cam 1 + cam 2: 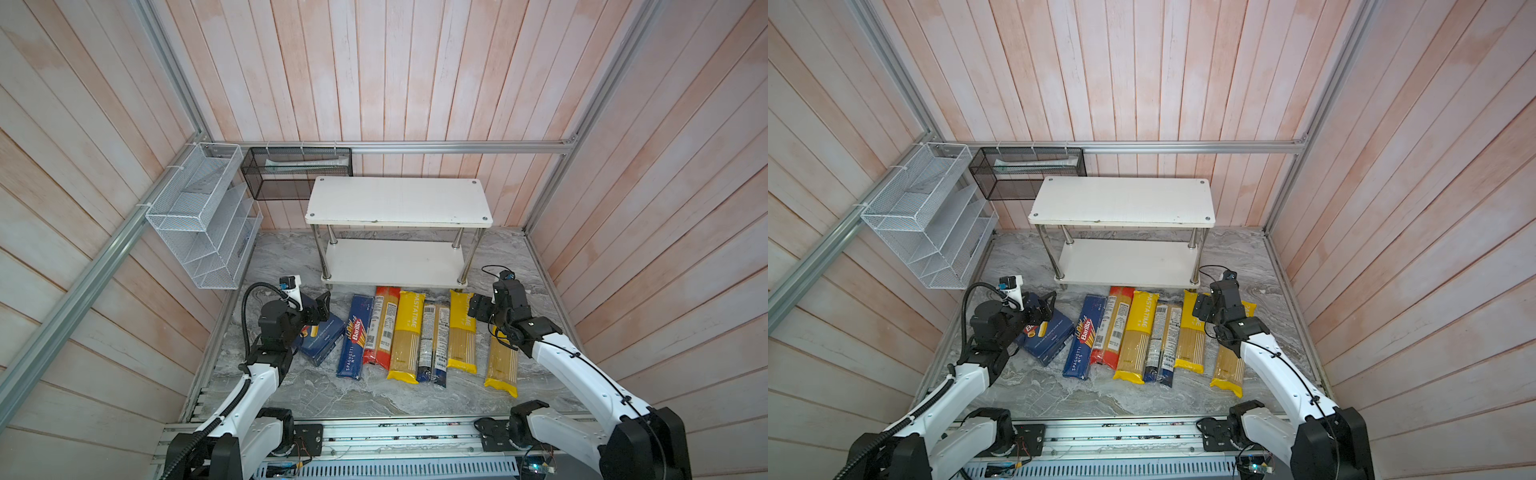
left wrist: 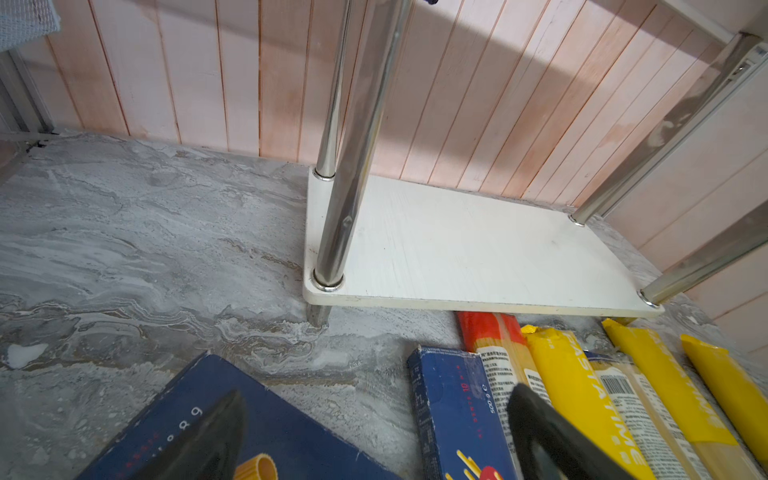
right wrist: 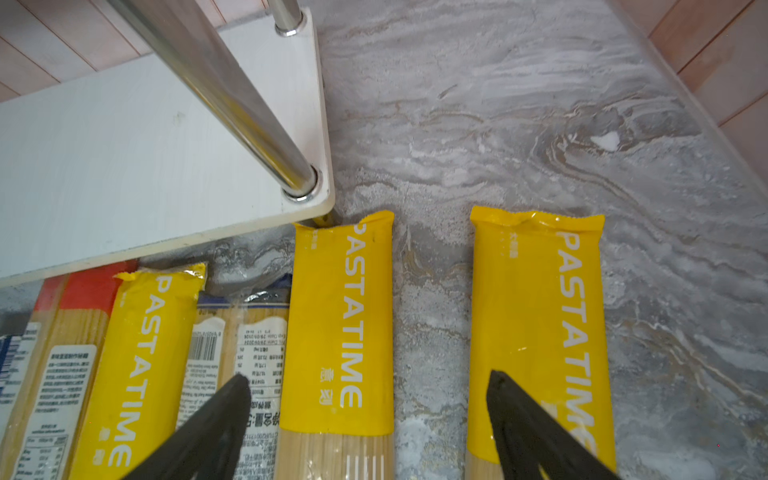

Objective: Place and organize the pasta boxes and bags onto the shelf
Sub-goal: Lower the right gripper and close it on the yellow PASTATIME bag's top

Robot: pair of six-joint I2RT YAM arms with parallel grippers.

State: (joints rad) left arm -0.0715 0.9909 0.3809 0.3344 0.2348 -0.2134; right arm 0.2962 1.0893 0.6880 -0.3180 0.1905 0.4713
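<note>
In both top views we see the pasta boxes [image 1: 353, 336] and bags [image 1: 407, 332] lying in a row on the marbled tabletop [image 1: 374, 399], just in front of the shelf [image 1: 399, 201].

From the left wrist, our left gripper [image 2: 378, 399] hangs released, one finger over the wide box [image 2: 286, 432].

From the right wrist, the right gripper [image 3: 370, 378] is spread wide above a yellow bag [image 3: 336, 324] — grasping nothing.

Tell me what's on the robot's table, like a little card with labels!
Shelf: white two-tier shelf, nothing on it
Boxes: wide Barilla box, narrow spaghetti box, flat on table
Bags: three yellow bags, red-ended bag, two clear bags, side by side before shelf
Left gripper: open, above wide Barilla box
Right gripper: open, above yellow bags
</note>
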